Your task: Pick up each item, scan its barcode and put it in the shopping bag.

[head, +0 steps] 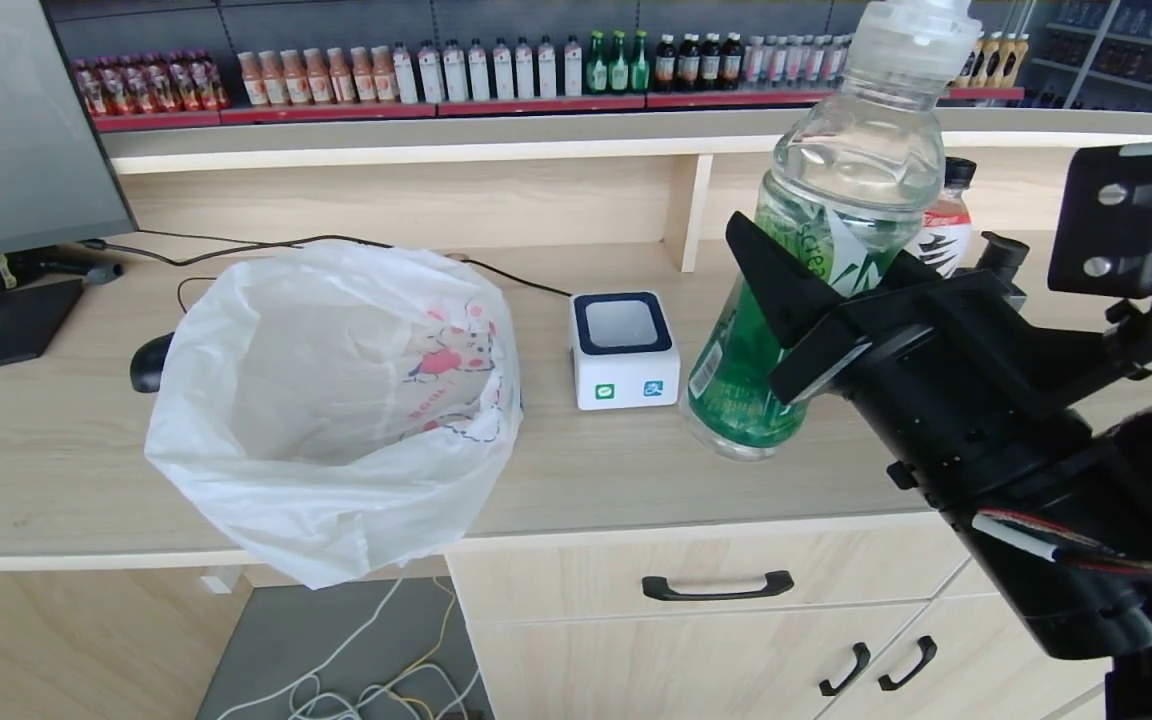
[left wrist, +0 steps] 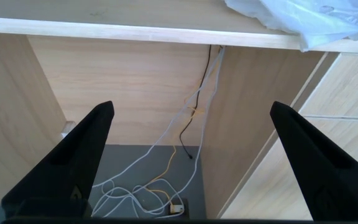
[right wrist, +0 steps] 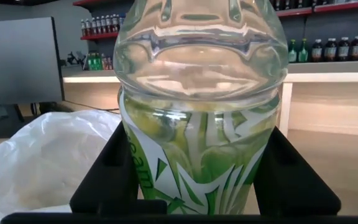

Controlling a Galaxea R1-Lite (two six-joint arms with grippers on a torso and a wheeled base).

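Observation:
My right gripper (head: 836, 300) is shut on a clear bottle with a green label (head: 816, 260), held upright above the counter just right of the white barcode scanner (head: 624, 350). In the right wrist view the bottle (right wrist: 201, 124) sits between the black fingers (right wrist: 107, 180). The open white shopping bag (head: 336, 400) stands on the counter to the left of the scanner, hanging over the front edge. My left gripper (left wrist: 188, 155) is open, held in front of the counter at about the height of its top with the bag's edge (left wrist: 303, 18) above it.
A second bottle with a dark cap (head: 946, 230) stands behind the held one. A monitor (head: 16, 130) and a black mouse (head: 149, 365) occupy the counter's left. Cables (left wrist: 166, 180) lie on the floor under the counter. Drawers with black handles (head: 716, 588) are below.

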